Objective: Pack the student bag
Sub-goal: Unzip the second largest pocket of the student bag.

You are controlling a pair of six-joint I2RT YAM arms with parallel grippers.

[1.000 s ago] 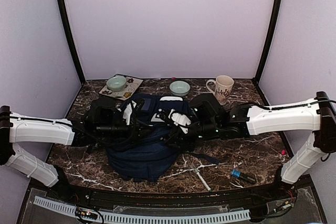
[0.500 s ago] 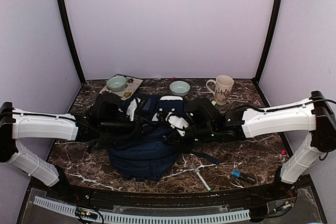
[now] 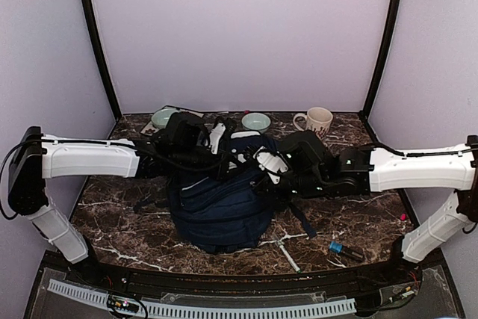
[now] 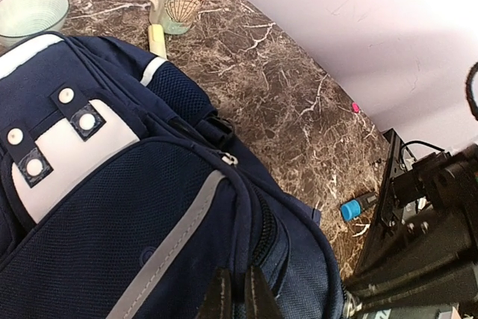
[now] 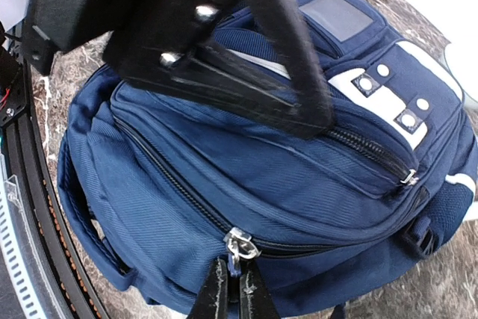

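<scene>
The right pincer [image 5: 233, 289] has its two fingers drawn almost together on the silver zipper pull [image 5: 239, 246] of the student bag [image 3: 220, 211]. The pull stands just above the tips, on the long zip that curves over the bag's side. The left pincer [image 4: 235, 298] is likewise nearly closed. Its thin tips nip a ridge of navy fabric beside another zip, close to a grey stripe [image 4: 175, 233] that crosses the mesh front pocket. In the right wrist view the left pincer's black body lies across the top of the bag, so the two pincers meet the bag from opposite sides.

The bag sits in the middle of the counter [image 3: 358, 211], between the two arms, heaped up in a rounded mound. Its white patch [image 4: 63, 147], with snap studs on navy tabs, faces up near the top end. A dark strap [image 3: 299, 218] trails from the bag onto the counter toward the right.

Just behind the bag, by the back wall, stands a teal bowl [image 3: 255, 122]. To the right of it is a white mug [image 3: 317, 121] with a shell picture, and a small cream stick [image 4: 157, 39] lies at the mug's foot. A second pale bowl [image 3: 161, 117] at the left rear is partly hidden by the left arm. In front of the bag and to its right lie a metal cross-shaped tool [image 3: 284, 248] and a blue-capped item [image 3: 343, 249]. A pink speck [image 3: 403, 217] rests near the right edge.
</scene>
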